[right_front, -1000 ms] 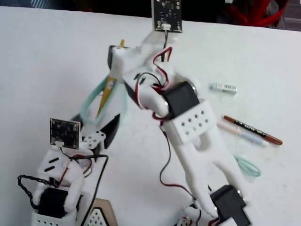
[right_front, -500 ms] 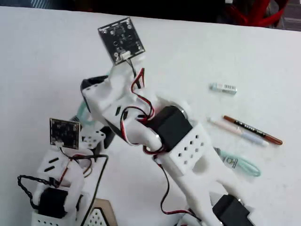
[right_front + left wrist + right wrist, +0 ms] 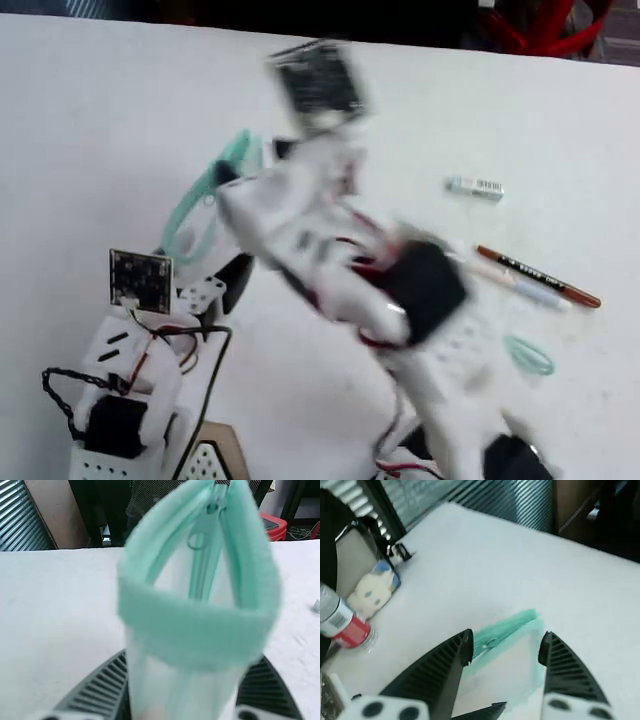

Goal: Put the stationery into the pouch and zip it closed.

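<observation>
The left gripper is clamped on one end of the pouch, whose clear body fills the gap between the dark ribbed jaws. The zip pull sits at the end away from this gripper. Whether the zip is closed cannot be determined.

The pouch lies on the left half of the table, ahead of the left arm and running toward the far edge.

The right gripper has its jaws spread wide and holds nothing. It hangs over the pouch's mint-green edge; contact cannot be determined.

On the right half of the table, well apart from the pouch:
- a small white stick
- a brown pen with a pale pen just beside it
- a mint ring, nearer the near edge

A bottle with a red label stands near a table edge.
</observation>
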`<state>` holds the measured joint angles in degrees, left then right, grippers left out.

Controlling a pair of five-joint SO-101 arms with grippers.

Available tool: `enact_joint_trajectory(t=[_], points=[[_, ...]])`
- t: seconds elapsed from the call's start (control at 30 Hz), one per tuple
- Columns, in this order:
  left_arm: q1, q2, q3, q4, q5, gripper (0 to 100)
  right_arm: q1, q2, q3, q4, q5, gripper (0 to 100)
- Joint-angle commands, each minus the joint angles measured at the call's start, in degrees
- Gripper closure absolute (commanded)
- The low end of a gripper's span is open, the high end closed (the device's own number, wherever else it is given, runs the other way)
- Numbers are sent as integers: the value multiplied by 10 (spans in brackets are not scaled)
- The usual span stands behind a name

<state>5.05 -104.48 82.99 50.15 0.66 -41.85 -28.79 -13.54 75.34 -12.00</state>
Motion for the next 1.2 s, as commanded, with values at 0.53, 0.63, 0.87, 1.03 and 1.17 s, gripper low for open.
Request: enact_joint_trajectory(t=[0.53,0.63,0.87,1.03,1.17], points=[[-57,-2,-8,-26,24,713,236,-143,426,-164,1,804],[-57,-2,-7,-26,24,714,237,-143,516,-260,1,804],[-57,-2,-7,-26,24,714,236,-143,611,-360,4,804],[-57,-2,-4,-28,24,714,235,-143,636,-390,5,804],[-57,-2,8,-44,24,714,210,-142,662,-419,6,804]])
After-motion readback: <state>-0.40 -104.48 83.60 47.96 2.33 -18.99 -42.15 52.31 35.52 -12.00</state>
